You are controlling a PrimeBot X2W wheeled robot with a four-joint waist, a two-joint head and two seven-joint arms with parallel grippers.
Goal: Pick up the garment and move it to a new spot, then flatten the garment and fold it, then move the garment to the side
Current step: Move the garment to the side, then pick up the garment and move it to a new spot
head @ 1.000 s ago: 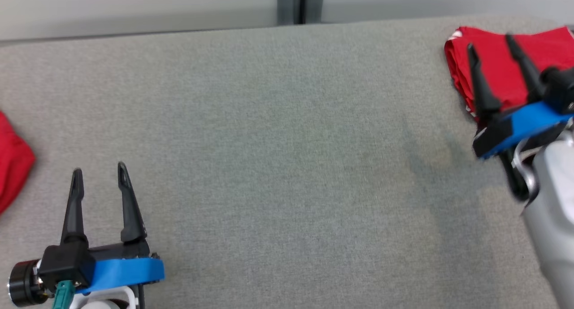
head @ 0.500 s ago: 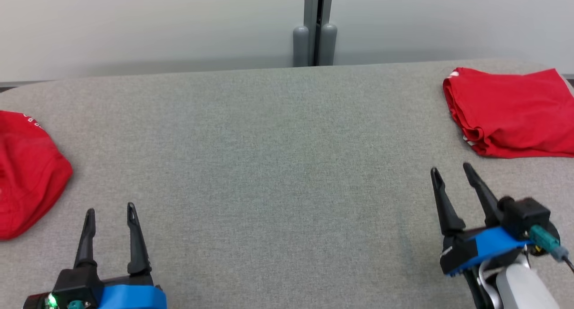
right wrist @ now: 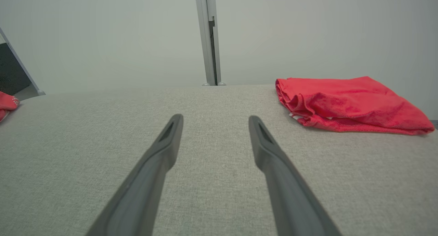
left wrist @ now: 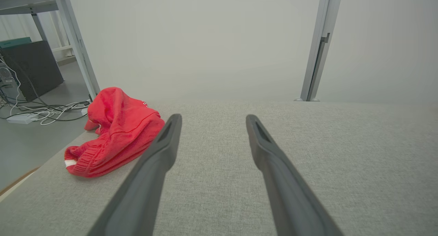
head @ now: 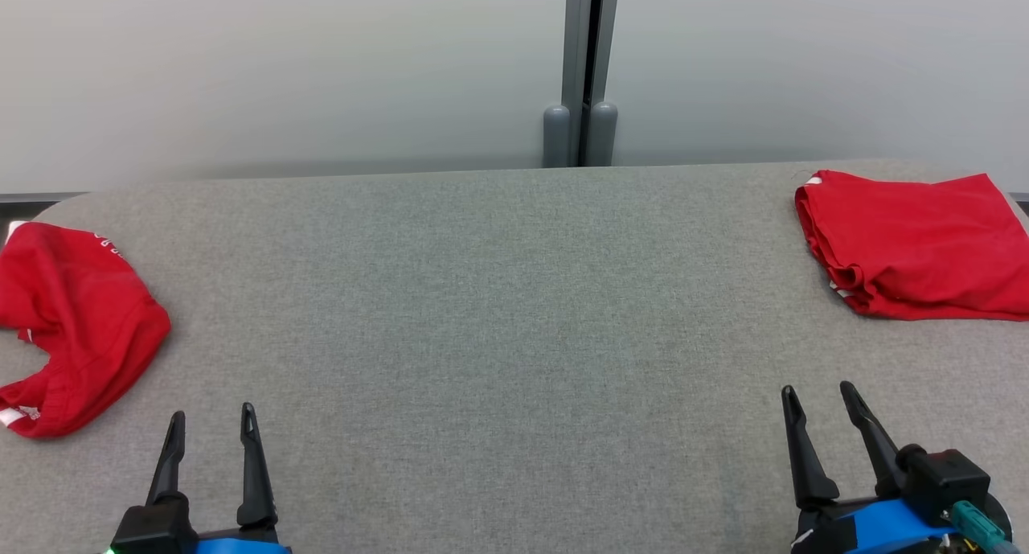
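A folded red garment (head: 916, 244) lies flat at the far right of the grey cloth-covered table (head: 514, 297); the right wrist view has it ahead and to the right (right wrist: 345, 104). A second red garment (head: 76, 325), crumpled in a heap, sits at the table's left edge (left wrist: 116, 133). My left gripper (head: 212, 413) stands open at the near left, just right of the heap, with nothing between its fingers (left wrist: 213, 118). Near the front right, my right gripper (head: 817, 389) is open and empty (right wrist: 214, 118), well short of the folded garment.
A grey post (head: 589, 63) rises behind the table against a pale wall. Past the table's left edge the floor holds white cables (left wrist: 41, 114) and a dark box (left wrist: 34, 68) beside a metal frame leg (left wrist: 77, 44).
The head camera has tilted up, showing more wall. My right gripper, which was over the folded garment, has drawn back to the near right, open throughout. The left gripper stayed open.
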